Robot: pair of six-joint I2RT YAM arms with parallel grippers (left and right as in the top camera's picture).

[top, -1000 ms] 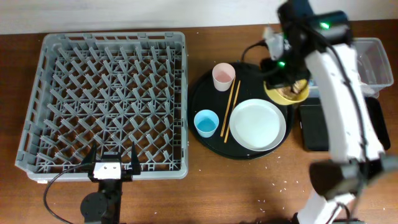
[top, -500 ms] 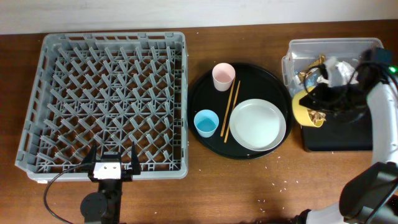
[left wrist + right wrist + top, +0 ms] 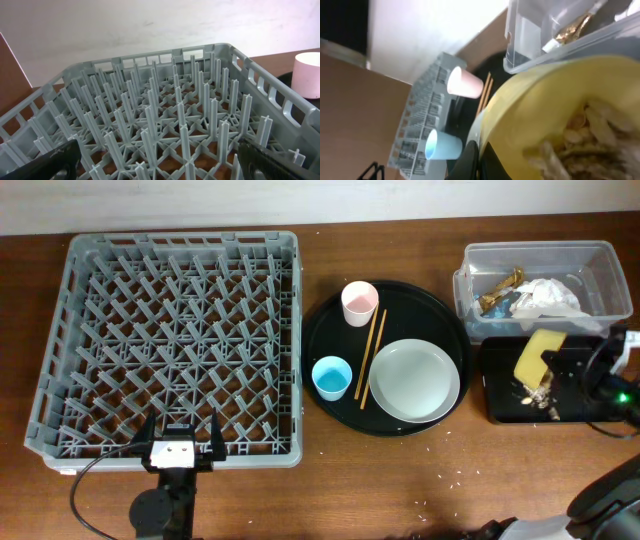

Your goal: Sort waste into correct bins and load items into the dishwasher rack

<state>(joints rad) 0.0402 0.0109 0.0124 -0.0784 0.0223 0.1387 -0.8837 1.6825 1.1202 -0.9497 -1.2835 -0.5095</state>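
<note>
The right claw (image 3: 556, 366) grips the yellow bowl (image 3: 534, 358) by its rim and holds it tipped over the black bin (image 3: 500, 395), at the right end of the worktop (image 3: 380, 480). From overhead, brown scraps (image 3: 541, 394) lie on the bin floor below the bowl. Only the right wrist camera sees inside the bowl, where more scraps cling, and shows the rim pinched between the dark fingers (image 3: 471, 161).

Just behind the bin, the clear tub (image 3: 600, 260) holds a napkin (image 3: 548, 294) and a gold wrapper (image 3: 497, 288).

On the round tray (image 3: 425, 305) stand the pink cup (image 3: 359, 303) and blue cup (image 3: 331, 377), with the chopsticks (image 3: 372, 356) and plate (image 3: 414, 380) beside them.

The left claw (image 3: 181, 436) gapes wide at the near edge of the rack (image 3: 170, 340). Its own camera looks across bare pegs to the pink cup.
</note>
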